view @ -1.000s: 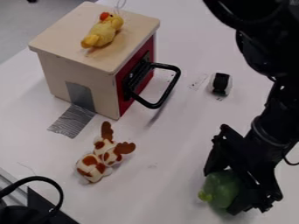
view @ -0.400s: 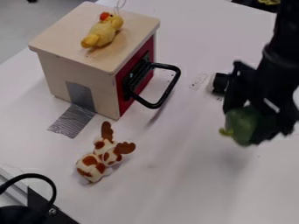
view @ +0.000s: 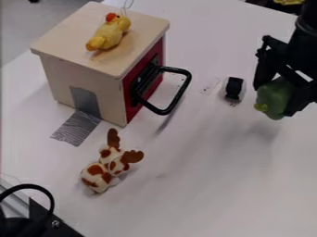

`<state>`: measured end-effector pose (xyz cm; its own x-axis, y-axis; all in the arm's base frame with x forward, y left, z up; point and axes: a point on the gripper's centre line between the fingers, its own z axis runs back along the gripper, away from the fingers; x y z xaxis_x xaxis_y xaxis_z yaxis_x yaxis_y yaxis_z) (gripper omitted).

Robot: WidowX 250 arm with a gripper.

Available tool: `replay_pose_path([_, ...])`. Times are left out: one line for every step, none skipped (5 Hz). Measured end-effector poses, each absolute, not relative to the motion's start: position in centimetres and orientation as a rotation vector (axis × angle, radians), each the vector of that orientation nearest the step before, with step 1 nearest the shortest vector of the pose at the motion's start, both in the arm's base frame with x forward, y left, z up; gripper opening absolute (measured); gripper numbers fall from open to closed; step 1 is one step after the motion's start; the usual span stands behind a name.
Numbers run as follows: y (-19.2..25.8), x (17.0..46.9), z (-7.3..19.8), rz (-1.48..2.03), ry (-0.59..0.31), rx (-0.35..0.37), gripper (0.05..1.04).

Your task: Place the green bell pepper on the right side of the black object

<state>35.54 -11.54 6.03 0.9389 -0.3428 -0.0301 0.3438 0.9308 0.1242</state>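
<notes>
"Green bell pepper (view: 272, 102): where did we find it?"

"Up off the tabletop (view: 204, 185), in the gripper (view: 275, 95). We saw the fingers clamped on it, one on either side, and its yellowish stem end poked out low down. A soft shadow lay on the white surface below."

"And the black object (view: 234, 88)? We were meant to have the pepper to the right of that."

"We had it on that side, yes, but in the air, not set down. The black object, pale at its sides, rested on the tabletop just left of the gripper, with a small gap between them."

"What else did we have around?"

"Well, the wooden box (view: 80, 85) stood by the tabletop's far left edge. Its red front (view: 131, 104) faced the pepper's side, and a black handle (view: 180, 92) stuck out from it. On its lid we saw a yellow toy duck (view: 108, 36)."

"We had some tape on the box too, didn't we?"

"Grey tape (view: 77, 128), yes, running down one wall and out onto the tabletop. And between the box and the near left edge we had a spotted plush toy (view: 97, 176), with brown antler shapes pointing up and to the right."

"Near that edge, at the corner, we saw a black curved piece (view: 48, 193) too."
</notes>
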Motion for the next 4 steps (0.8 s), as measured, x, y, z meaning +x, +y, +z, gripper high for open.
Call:
replay_pose_path([-11.7,37.9,4.4,-0.276,0.026,0.121,0.872])
replay_pose_path([-11.1,39.3,2.2,-0.19,0.092,0.108,0.872])
replay_pose_path([-9.7,40.3,2.1,-0.13,0.107,0.093,0.917])
replay_pose_path([-9.2,40.3,2.3,-0.121,0.122,0.086,1.002])
